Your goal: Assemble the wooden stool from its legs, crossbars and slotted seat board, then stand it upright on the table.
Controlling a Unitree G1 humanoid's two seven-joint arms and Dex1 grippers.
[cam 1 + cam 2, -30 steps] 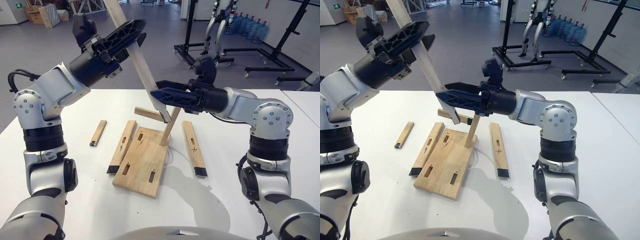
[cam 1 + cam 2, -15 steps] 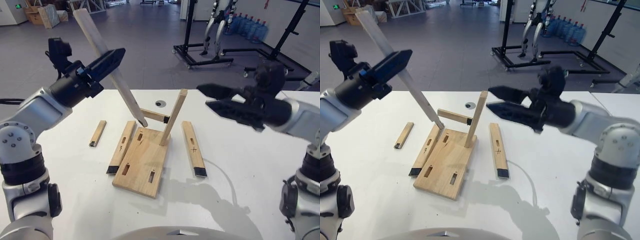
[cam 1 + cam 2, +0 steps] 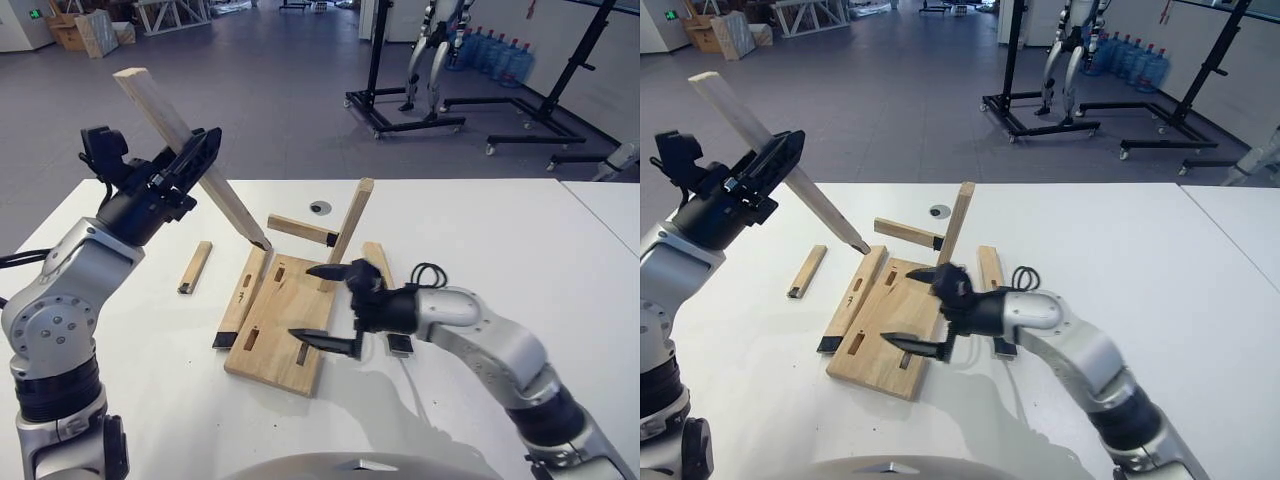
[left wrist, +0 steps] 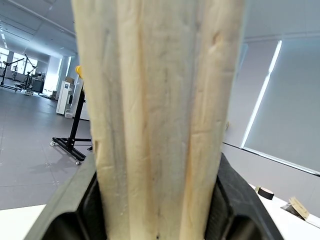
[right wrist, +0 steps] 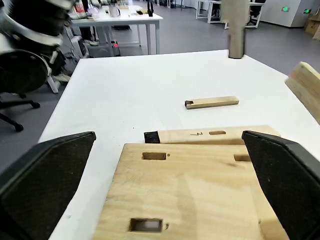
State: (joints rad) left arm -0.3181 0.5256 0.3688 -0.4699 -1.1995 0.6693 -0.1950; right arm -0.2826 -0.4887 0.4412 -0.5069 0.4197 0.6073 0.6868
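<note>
Seat board point(image 3: 278, 318) lies flat mid-table, with one leg point(image 3: 348, 232) socketed at its 1 o'clock corner and a crossbar point(image 3: 298, 229) jutting from that leg toward 9. My left gripper point(image 3: 197, 163) is clamped on a second leg point(image 3: 160, 105), tilted, its lower end just off the board's 11 o'clock corner. My right gripper point(image 3: 303, 303) hangs spread wide, holding nothing, over the 4 o'clock side. I'd pin the board with the right, swing the leg upright, then seat its end and the crossbar together. Pencil marks on the loose leg point(image 3: 240, 300) at 9 are dark and plain to see.

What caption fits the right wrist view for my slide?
Open right pincer frames the pale slotted wooden seat board.
</note>
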